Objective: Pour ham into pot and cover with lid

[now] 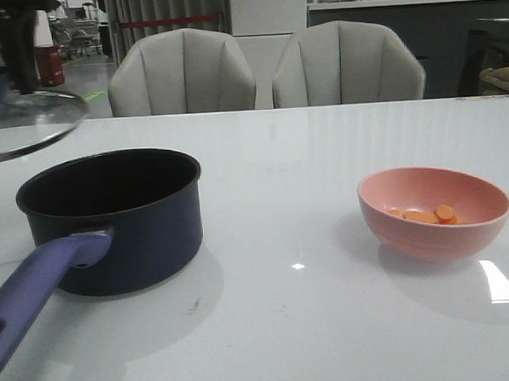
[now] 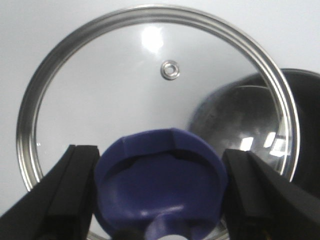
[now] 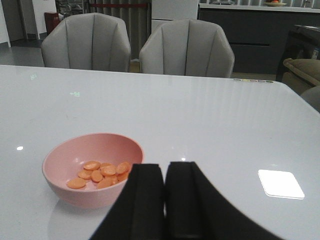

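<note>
Nearest you: pot (image 1: 111,219), handle toward the camera, on the table (image 1: 313,324), empty inside. Ham (image 1: 422,215) sits unpoured in the pink bowl (image 1: 435,211), well apart to the right. Lid (image 1: 25,126) hangs above and left of the pot.

Risk: cover now and you shut the ham out; the knob (image 2: 160,182) may also slip.

Left gripper (image 2: 160,192): jaws closed on the knob, holding the lid up. Right gripper (image 3: 165,200): fingers pressed together, empty, near the bowl.
</note>
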Available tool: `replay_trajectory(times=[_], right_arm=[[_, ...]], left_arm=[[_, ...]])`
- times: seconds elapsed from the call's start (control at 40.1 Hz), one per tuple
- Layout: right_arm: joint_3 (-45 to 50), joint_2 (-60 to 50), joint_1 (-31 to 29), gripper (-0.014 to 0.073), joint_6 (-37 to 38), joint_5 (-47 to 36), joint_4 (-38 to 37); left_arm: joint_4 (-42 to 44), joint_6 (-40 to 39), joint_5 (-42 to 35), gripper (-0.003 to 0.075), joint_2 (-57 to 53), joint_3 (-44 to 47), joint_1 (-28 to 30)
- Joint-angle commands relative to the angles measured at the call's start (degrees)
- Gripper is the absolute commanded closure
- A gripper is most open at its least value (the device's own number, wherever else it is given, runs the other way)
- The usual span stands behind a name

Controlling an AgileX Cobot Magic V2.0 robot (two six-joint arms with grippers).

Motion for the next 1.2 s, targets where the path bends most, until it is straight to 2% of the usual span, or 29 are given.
replay_trajectory(times=[0.0, 0.175, 0.424, 0.724, 0.924, 1.024, 1.173], right_arm=[[-0.30, -1.19, -0.37, 0.0434, -0.04, -4.65, -0.91], [-0.30, -1.19, -0.37, 0.0434, -0.04, -4.65, -0.91], [-0.30, -1.19, -0.37, 0.0434, -0.04, -4.65, -0.91], [-0.30, -1.19, -0.37, 0.0434, -0.04, -4.65, -0.91], [-0.30, -1.19, -0.37, 0.0434, -0.04, -4.65, -0.91], [-0.30, -1.19, -0.37, 0.0434, -0.04, -4.65, -0.91], [-0.30, -1.19, -0.37, 0.0434, -0.04, -4.65, -0.91]], left_arm=[[-1.56, 2.68, -3.52, 0.0515, -5.88, 2.47, 5.32], [-5.31, 7.69, -4.97, 0.0514, -6.52, 10.07, 11.82], [-5.31, 8.03, -14.52, 0.0514, -5.44, 19.58, 14.26], [-5.41, 8.15, -14.98, 0.0512, 0.79, 20.23, 14.26], [-5.78, 11.16, -14.98, 0.0503, 3.01, 20.23, 14.26], [-5.78, 11.16, -14.98, 0.0432, 3.51, 20.23, 14.26], [-5.43, 11.16, -14.98, 0.0234, 3.59, 20.23, 14.26]])
